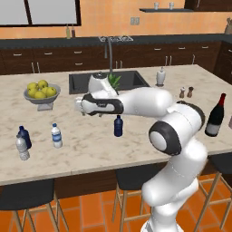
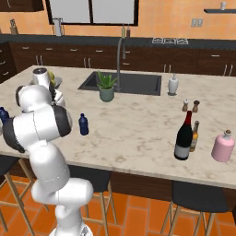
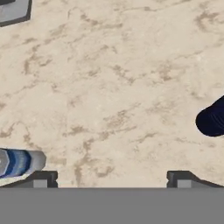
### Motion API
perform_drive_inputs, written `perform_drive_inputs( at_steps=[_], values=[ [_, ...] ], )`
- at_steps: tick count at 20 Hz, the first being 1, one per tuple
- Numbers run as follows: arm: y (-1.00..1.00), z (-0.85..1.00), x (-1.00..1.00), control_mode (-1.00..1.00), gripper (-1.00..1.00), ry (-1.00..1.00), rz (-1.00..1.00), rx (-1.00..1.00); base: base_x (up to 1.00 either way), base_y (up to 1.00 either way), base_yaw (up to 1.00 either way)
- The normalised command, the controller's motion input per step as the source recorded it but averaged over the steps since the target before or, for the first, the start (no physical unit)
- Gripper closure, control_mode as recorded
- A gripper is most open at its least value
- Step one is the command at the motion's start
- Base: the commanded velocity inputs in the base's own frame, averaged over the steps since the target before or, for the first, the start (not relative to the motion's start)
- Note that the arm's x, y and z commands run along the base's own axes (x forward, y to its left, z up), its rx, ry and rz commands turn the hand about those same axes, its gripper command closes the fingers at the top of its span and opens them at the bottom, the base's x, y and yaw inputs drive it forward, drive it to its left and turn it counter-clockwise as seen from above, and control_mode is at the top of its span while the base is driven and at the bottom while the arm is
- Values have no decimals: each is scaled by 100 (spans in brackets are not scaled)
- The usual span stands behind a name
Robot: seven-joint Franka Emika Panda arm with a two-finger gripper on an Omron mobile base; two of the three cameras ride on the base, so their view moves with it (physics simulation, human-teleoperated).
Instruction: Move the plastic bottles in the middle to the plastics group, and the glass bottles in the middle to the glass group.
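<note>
The slim dark blue bottle (image 1: 118,126) stands mid-counter, and shows at the right edge of the hand view (image 3: 212,118). The clear bottle with blue cap and label (image 1: 56,135) stands further left, low left in the hand view (image 3: 19,162). My gripper (image 1: 78,108) hovers above the counter between these two, open, its tips (image 3: 111,179) wide apart over bare marble. The plastics group, squat dark blue (image 1: 24,136) and greyish clear (image 1: 22,147), is at the far left. The tall wine bottle (image 2: 184,137) stands at the right, just in front of the amber glass bottle (image 2: 195,136).
A fruit bowl (image 1: 41,96) of yellow fruit sits back left. A sink (image 1: 131,79) with faucet and a potted plant (image 2: 106,87) lie behind. Salt and pepper shakers (image 2: 190,105), a white dispenser (image 2: 173,85) and a pink bottle (image 2: 224,146) stand to the right. Stools line the front edge.
</note>
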Motion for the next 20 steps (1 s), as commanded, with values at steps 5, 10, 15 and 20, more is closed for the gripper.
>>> perform_drive_inputs(
  at_steps=[5, 10, 15, 20],
  values=[
    [-100, 12, -32, -100, -100, 2, -13, -14, 0, 0, 0],
    [-89, 0, -13, -100, -100, 10, 3, -6, 0, 0, 0],
    [-72, 0, 4, -100, -100, 1, 19, 4, 0, 0, 0],
    [-24, -10, 49, -100, -100, 3, 23, 0, 0, 0, 0]
  ],
)
